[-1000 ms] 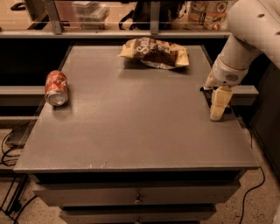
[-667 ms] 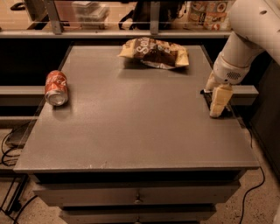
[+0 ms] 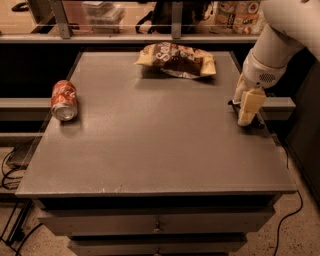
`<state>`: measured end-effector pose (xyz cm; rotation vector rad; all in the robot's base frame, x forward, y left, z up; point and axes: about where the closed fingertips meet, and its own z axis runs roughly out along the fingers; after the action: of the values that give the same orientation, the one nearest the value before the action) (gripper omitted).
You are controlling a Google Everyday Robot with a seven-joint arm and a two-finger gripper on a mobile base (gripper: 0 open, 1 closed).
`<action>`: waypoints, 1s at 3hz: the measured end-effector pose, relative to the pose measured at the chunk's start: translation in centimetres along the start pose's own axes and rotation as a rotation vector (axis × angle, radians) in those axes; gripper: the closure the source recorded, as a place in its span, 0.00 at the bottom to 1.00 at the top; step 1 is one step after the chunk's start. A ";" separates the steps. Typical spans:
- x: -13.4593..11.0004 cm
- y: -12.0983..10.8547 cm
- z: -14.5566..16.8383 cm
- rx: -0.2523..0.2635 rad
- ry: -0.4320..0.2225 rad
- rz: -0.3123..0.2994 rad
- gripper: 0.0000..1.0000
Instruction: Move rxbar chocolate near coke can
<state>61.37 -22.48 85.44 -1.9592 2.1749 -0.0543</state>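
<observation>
Your gripper [image 3: 246, 119] is down at the table's right edge, tip on or just above the surface. I can't tell whether it's apart, together or clamped on anything. The white arm [image 3: 272, 50] comes in from the top right corner.

The rxbar chocolate [image 3: 257, 123] is right at the gripper; you only get dark slivers poking out on either side of the tip. No label is visible from here. It's at the far right of the table [image 3: 160, 145], well apart from the coke can [image 3: 64, 100].

Containers:
- The coke can lies on its side near the left edge, silver top facing the camera. Can't tell if it's opened or what's in it.
- The chip bag [image 3: 176, 60] lies flat and crinkled at the back centre of the table. Contents aren't visible.

Writing: there's white script on the red can, not legible at this angle. The yellow-and-brown bag has white lettering, and you can't read a full word there either.

Count on the table: one can, one bag, one bar.

Around it there's a drawer front [image 3: 157, 226] below the tabletop and a cable [image 3: 295, 210] on the floor at right. Some printed packages [image 3: 240, 12] sit on the shelf behind, with text too small to read.
</observation>
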 end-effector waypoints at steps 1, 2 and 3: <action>-2.7 -1.5 -3.1 0.074 -0.052 -0.046 1.00; -6.7 -3.4 -6.3 0.140 -0.161 -0.080 1.00; -12.1 -4.8 -9.0 0.195 -0.321 -0.103 1.00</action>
<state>65.49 -12.09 96.67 -1.8257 1.7960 0.0299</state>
